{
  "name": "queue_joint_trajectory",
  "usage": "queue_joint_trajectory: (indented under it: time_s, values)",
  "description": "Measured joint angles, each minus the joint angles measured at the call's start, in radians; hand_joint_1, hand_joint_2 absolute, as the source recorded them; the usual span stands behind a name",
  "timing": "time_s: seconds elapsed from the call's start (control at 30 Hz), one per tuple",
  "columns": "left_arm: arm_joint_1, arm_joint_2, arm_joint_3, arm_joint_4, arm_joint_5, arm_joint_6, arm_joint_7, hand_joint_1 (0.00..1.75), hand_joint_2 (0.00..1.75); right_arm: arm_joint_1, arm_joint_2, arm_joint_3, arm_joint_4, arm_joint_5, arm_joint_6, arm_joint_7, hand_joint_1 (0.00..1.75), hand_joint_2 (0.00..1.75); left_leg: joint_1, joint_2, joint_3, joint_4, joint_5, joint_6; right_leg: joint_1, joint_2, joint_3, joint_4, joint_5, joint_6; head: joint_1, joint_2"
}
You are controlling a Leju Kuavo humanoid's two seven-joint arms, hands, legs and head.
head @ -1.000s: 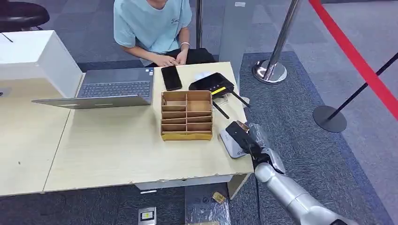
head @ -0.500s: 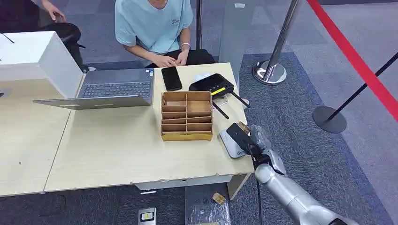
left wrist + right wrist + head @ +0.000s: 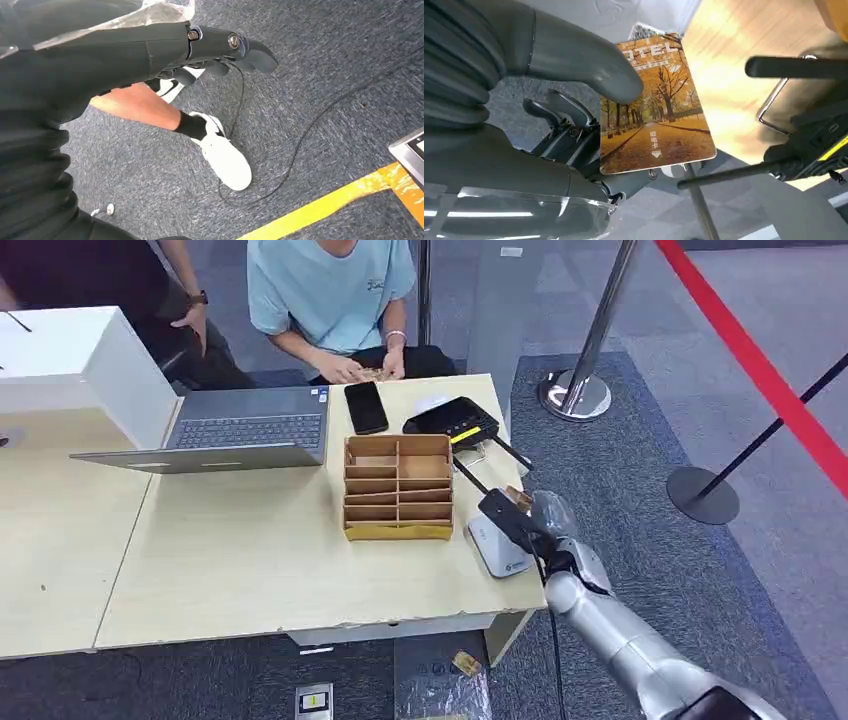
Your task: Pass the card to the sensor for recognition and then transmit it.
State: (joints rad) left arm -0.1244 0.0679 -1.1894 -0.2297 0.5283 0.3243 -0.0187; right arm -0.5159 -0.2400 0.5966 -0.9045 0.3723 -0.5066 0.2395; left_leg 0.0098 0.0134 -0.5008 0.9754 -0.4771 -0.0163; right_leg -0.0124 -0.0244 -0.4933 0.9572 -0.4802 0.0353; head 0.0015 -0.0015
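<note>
The right arm reaches forward and up from the lower right, its silver forearm slanting towards the table edge. The right hand grips a card, the thick thumb pressed on its face and the darker fingers behind it. The left hand hangs low, its fingers open and holding nothing.

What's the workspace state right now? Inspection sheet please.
Surface: light wood table.
Job's things: card held over the table's right end, by the white sensor.
Clutter: wooden organizer, laptop, phone, black router, white box.
Hands: right hand holds the card; left hand hangs over carpet, holding nothing.
Cables: black cable on the floor.
Surroundings: two people behind the table; stanchion, red barrier tape.
</note>
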Motion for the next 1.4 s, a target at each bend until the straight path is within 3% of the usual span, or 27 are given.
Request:
queue_joint_trajectory:
  time_s: [0.3, 0.53, 0.83, 1.13, 1.4]
  values:
    - [0.0, 0.0, 0.0, 0.0, -0.008, -0.003, 0.0, 0.0, 1.75, -0.012, -0.005, 0.001, -0.001, 0.044, -0.003, 0.003, 1.75, 1.75, 0.0, 0.0, -0.002, 0.0, 0.0, 0.0, 0.0, 0.0, -0.002, 0.0, -0.001, 0.0, 0.0, 0.0]
    - [0.0, -0.003, -0.001, 0.0, -0.026, -0.009, -0.003, 0.0, 1.75, -0.136, -0.014, 0.011, -0.05, 0.177, 0.045, 0.037, 1.75, 1.75, 0.0, 0.0, -0.003, 0.0, 0.0, 0.0, 0.0, 0.0, -0.003, 0.001, 0.0, 0.0, 0.0, 0.0]
    - [-0.001, -0.011, -0.002, 0.0, -0.034, -0.009, -0.012, 0.0, 1.75, -0.254, -0.002, 0.029, -0.134, 0.224, 0.077, 0.053, 1.75, 1.75, 0.0, 0.0, -0.003, 0.0, 0.0, 0.0, 0.0, 0.0, -0.004, 0.002, 0.0, 0.0, 0.0, 0.0]
    - [-0.002, -0.019, -0.004, 0.0, -0.05, -0.018, -0.014, 0.0, 1.75, -0.365, 0.05, 0.066, -0.172, 0.256, 0.13, 0.041, 1.75, 1.75, 0.0, 0.0, -0.004, 0.0, 0.0, 0.0, 0.0, 0.0, -0.004, 0.002, 0.0, 0.0, 0.0, 0.0]
    - [-0.012, -0.023, -0.009, -0.001, -0.064, -0.023, -0.002, 0.0, 1.75, -0.421, 0.127, 0.108, -0.161, 0.245, 0.151, 0.01, 1.75, 1.75, 0.0, 0.0, -0.004, 0.0, 0.0, 0.0, 0.0, 0.0, -0.004, 0.002, 0.0, 0.0, 0.0, 0.0]
